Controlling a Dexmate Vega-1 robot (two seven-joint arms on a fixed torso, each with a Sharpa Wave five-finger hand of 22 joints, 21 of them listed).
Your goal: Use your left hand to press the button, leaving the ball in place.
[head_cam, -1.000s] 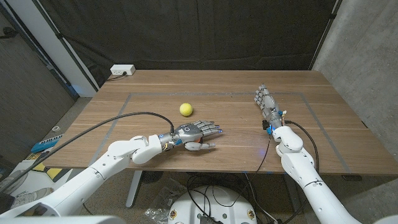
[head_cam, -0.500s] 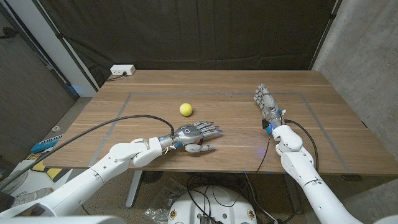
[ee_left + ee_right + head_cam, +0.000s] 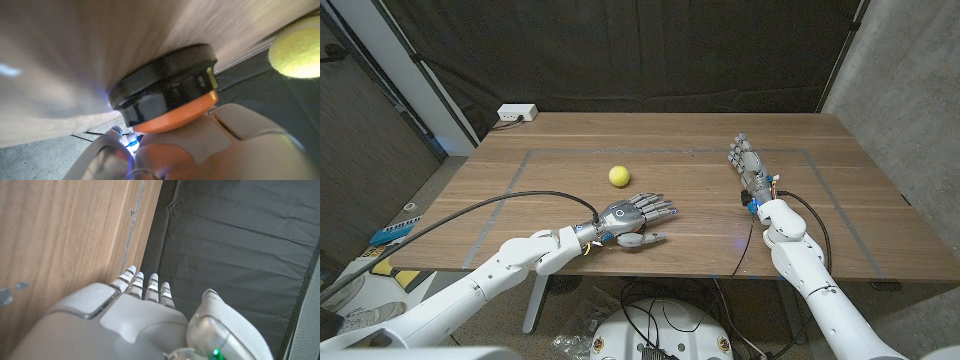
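My left hand [image 3: 634,215] reaches out over the middle of the wooden table [image 3: 840,215], fingers spread, and covers the button in the head view. In the left wrist view the button [image 3: 165,95], with a black base and an orange cap, sits right against the palm of my left hand [image 3: 225,145]. The yellow ball [image 3: 618,176] lies on the table just beyond that hand, apart from it, and the ball [image 3: 296,52] also appears in the left wrist view. My right hand [image 3: 748,165] stands on the table's right side, fingers straight and holding nothing.
A white power strip [image 3: 517,113] sits at the far left corner. Thin tape lines [image 3: 670,152] mark a rectangle on the tabletop. A black cable [image 3: 510,197] loops over the table along my left arm. A dark curtain hangs behind the table.
My left hand has come down a little toward the table and stays over the button. The ball and my right hand have not moved.
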